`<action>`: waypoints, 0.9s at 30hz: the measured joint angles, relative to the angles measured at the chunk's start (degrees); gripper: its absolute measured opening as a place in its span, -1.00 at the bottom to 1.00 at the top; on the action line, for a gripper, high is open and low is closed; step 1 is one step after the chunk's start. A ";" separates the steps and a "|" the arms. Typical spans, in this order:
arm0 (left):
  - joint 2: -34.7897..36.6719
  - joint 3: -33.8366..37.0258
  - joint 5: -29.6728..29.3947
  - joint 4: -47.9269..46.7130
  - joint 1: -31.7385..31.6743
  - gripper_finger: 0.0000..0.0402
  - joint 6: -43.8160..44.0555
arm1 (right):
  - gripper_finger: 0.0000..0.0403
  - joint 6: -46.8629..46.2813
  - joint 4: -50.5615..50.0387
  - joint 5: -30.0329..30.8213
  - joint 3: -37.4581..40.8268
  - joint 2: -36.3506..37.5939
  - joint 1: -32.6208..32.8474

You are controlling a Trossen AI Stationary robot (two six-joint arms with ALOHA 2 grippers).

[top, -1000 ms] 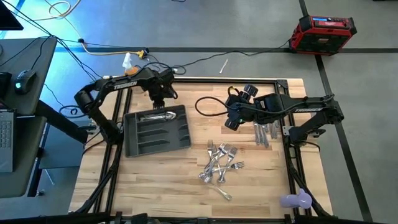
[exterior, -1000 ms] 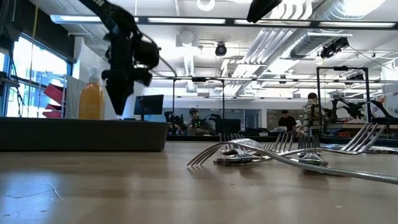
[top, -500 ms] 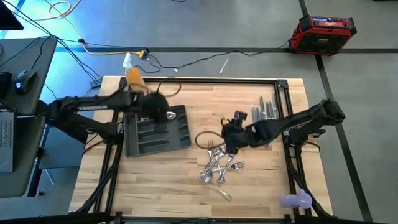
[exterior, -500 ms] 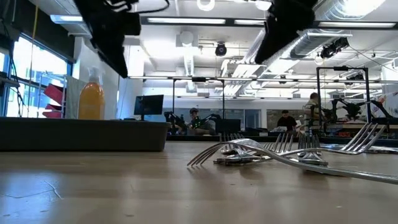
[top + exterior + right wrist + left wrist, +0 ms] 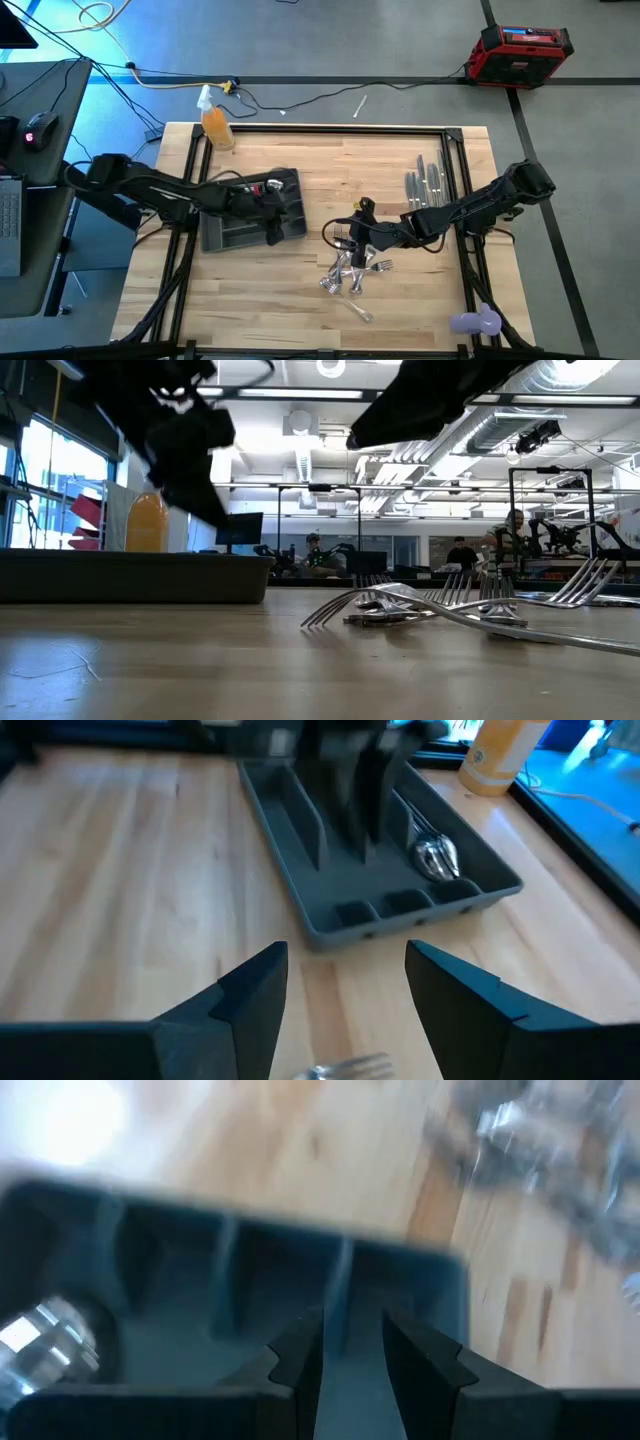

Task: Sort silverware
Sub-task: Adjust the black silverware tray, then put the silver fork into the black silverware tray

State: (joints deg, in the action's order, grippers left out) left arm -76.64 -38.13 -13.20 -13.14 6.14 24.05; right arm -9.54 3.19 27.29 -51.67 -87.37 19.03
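Your silverware sits in three places: a tangled heap of forks [image 5: 352, 268] on the wooden counter [image 5: 400, 310] in front of centre, a row of knives [image 5: 427, 186] laid side by side near the counter's right edge, and a spoon [image 5: 436, 856] already lying in the long compartment of the grey tray [image 5: 222, 237] on the left. The right gripper [image 5: 357, 224] hangs well above the fork heap on its tray side, its fingers [image 5: 250, 1000] spread apart with nothing between them. Your left gripper [image 5: 272, 207] is over the tray's right portion, pointing down at the compartment dividers; its fingers [image 5: 300, 1355] stand a narrow gap apart and hold nothing. An orange bottle [image 5: 216, 124] stands at the counter's far left corner, beyond the tray.
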 joint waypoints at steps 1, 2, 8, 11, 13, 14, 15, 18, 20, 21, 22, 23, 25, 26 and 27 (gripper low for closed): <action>-1.66 0.00 0.94 -0.39 0.59 -0.58 0.92 | -0.05 -0.87 0.52 0.00 -0.01 -0.25 0.00; -3.25 0.00 1.60 -0.94 1.25 -0.58 1.83 | -0.05 -0.93 0.93 -0.17 -0.01 -0.41 0.11; -9.77 -0.15 4.38 -8.85 6.84 -0.58 9.27 | -0.05 -1.19 4.50 -0.78 -0.10 -1.81 0.88; -9.98 -0.33 4.76 -12.62 11.06 -0.58 13.63 | -0.05 -2.37 4.62 -0.83 -0.10 -2.19 0.92; -9.32 -0.32 4.75 -14.57 13.89 -0.58 16.18 | -0.05 -2.52 4.37 -0.81 -0.10 -2.26 0.92; -8.94 -0.21 4.77 -15.31 15.03 -0.58 17.32 | -0.05 -2.71 4.40 -0.83 -0.10 -2.26 0.92; -8.45 -0.15 4.70 -15.84 16.04 -0.58 18.36 | -0.05 -3.11 4.43 -0.81 -0.10 -2.26 0.92; -6.86 -0.04 3.31 -16.76 18.37 -0.58 20.78 | -0.05 -3.50 4.84 -0.52 -0.10 -2.26 0.92; -5.55 0.00 1.96 -17.42 19.14 -0.58 20.96 | -0.05 -3.50 4.76 -0.51 -0.10 -2.26 0.92; -4.94 0.00 1.55 -17.81 19.36 -0.58 21.36 | -0.05 -3.50 4.68 -0.50 -0.10 -2.26 0.92; -4.34 -0.10 1.14 -18.35 19.54 -0.58 21.88 | -0.05 -3.50 4.55 -0.50 -0.10 -2.26 0.95; -3.74 -0.40 0.54 -19.19 19.60 -0.58 22.39 | -0.05 -3.50 4.37 -0.50 -0.10 -2.26 1.11; -2.43 -1.41 -1.54 -21.15 19.60 -0.58 23.25 | -0.05 -3.35 4.00 -0.10 -0.10 -2.26 1.39; -1.82 -1.93 -3.24 -21.77 19.59 -0.58 23.34 | -0.05 -3.22 3.88 0.51 -0.10 -2.26 1.64; -1.39 -2.47 -5.08 -22.01 19.58 -0.58 23.31 | -0.05 -3.07 3.80 1.31 -0.10 -2.26 1.96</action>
State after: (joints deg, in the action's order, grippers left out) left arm -78.03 -40.60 -18.28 -35.16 25.71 47.36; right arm -12.60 6.99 28.60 -51.77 -89.62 20.98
